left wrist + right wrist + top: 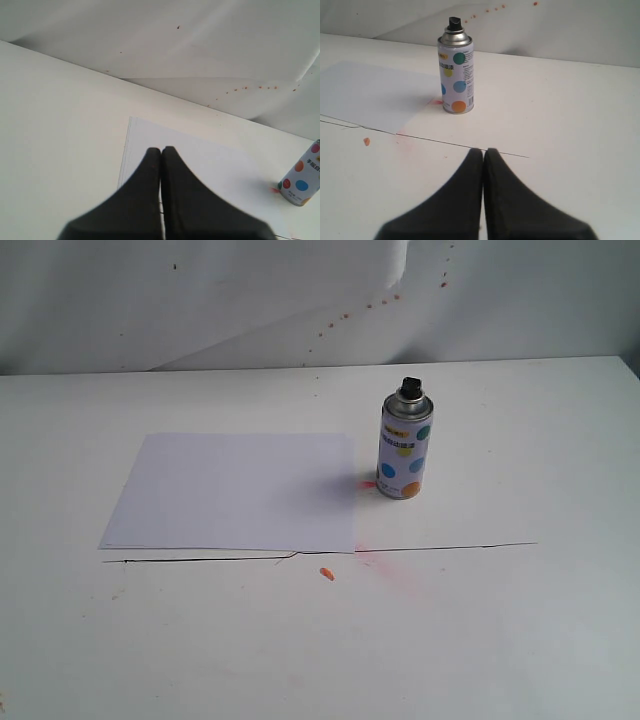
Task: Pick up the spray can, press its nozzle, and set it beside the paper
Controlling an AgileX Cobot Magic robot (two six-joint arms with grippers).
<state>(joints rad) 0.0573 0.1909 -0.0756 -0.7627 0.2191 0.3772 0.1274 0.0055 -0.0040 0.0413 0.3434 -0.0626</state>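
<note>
The spray can (404, 447) stands upright on the white table, just right of the paper (238, 491), with its black nozzle (410, 386) on top. The right wrist view has the can (455, 75), its nozzle (454, 23) and the paper (370, 95) well ahead of my right gripper (483, 150), which is shut and empty. In the left wrist view my left gripper (161, 149) is shut and empty over the paper (200, 160), with the can (301, 177) far off to one side. Neither gripper shows in the exterior view.
A thin dark seam (320, 552) runs across the table in front of the paper. An orange paint blob (326, 573) lies near it, with pink spray stains (368, 484) by the can's base. A white backdrop (300, 300) with red specks stands behind the table.
</note>
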